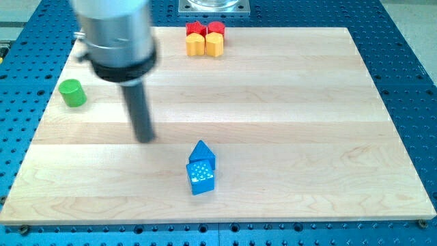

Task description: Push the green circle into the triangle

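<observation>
The rod's tip (145,139), a plain end effector without jaws, rests on the bench (287,102) between the far-left green circle (72,93) and the nearer blue triangle (201,153).

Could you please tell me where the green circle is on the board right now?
The green circle sits near the board's left edge in the view's upper left, apart from other blocks; my tip is to its lower right, not touching it.

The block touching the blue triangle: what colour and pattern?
Blue cube, its top speckled with pale dots; seen in the camera view.
</observation>
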`<action>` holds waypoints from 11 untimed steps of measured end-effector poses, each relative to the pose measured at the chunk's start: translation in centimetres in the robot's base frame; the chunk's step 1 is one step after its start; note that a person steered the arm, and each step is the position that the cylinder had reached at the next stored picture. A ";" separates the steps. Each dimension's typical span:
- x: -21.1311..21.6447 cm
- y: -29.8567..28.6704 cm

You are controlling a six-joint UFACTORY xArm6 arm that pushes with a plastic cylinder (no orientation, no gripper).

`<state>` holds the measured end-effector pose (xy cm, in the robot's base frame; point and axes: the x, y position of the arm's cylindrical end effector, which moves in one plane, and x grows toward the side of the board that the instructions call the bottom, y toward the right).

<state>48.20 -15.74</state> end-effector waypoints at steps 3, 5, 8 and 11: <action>-7.7 -12.0; -10.6 -10.4; -1.7 1.6; 0.7 1.5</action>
<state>48.92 -14.20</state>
